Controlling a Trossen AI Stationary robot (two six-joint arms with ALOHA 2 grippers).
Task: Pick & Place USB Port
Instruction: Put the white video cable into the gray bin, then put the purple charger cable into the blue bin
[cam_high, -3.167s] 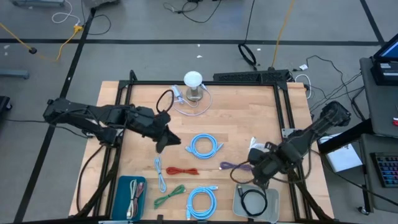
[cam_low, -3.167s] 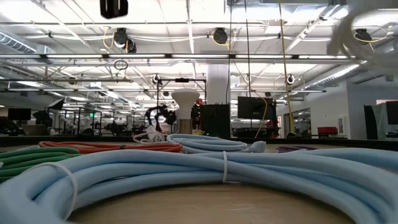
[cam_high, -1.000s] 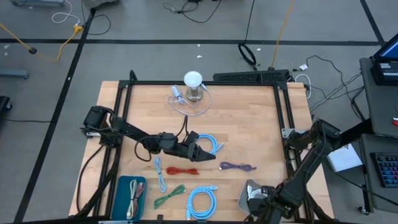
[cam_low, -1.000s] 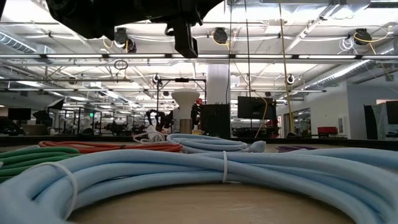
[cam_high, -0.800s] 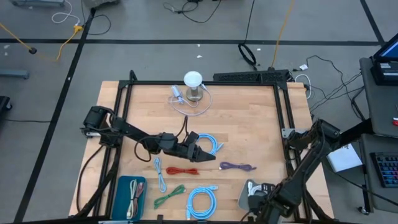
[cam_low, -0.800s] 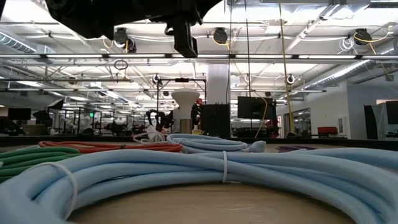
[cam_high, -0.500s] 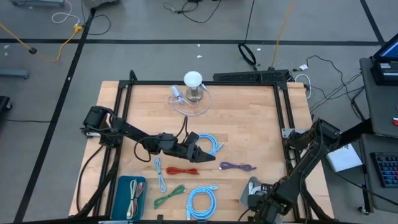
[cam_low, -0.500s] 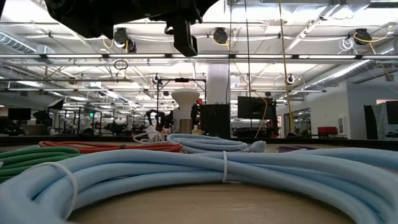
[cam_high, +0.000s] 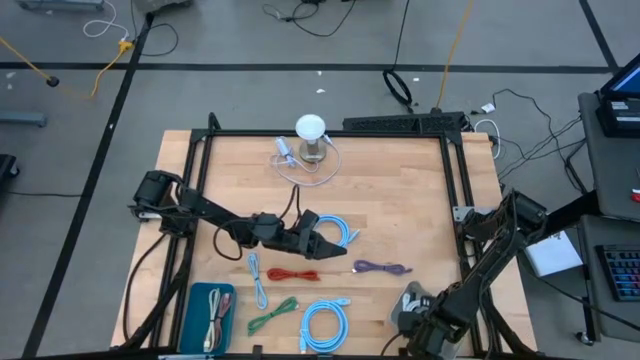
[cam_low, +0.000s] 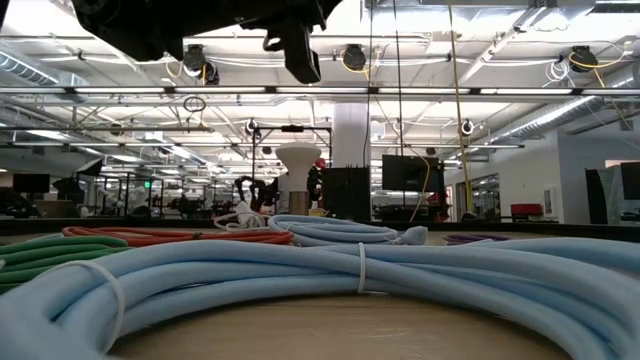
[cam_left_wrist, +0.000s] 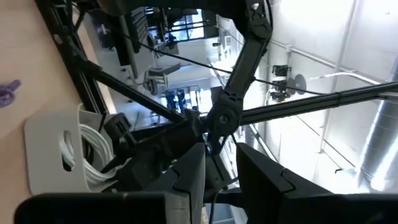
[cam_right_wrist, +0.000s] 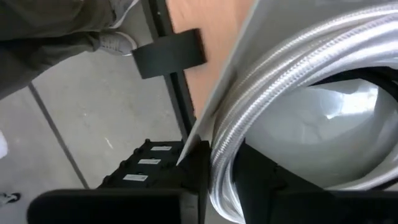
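Observation:
A white braided cable lies coiled in the white tray at the table's near right; the tray also shows in the left wrist view. My right gripper reaches down into the tray, slightly open around several strands of the coil; in the high view its arm mostly covers the gripper. My left gripper hovers over the table's middle, beside a light-blue cable coil. It points about level toward the tray, and its fingers stand a little apart with nothing between them. My right gripper has several outer strands of the white cable's coil between its two fingers, close to the tray's wall. The fingers come slanting down from above. The rest of the coil rests in the tray.
On the wood lie a purple cable, a red cable, a green cable and a second light-blue coil. A teal tray holds cables at the near left. A white stand sits at the far middle. A person's leg stands beside the table.
My right gripper has sunk well lower and moved sideways, into the white tray at the table's near right corner.

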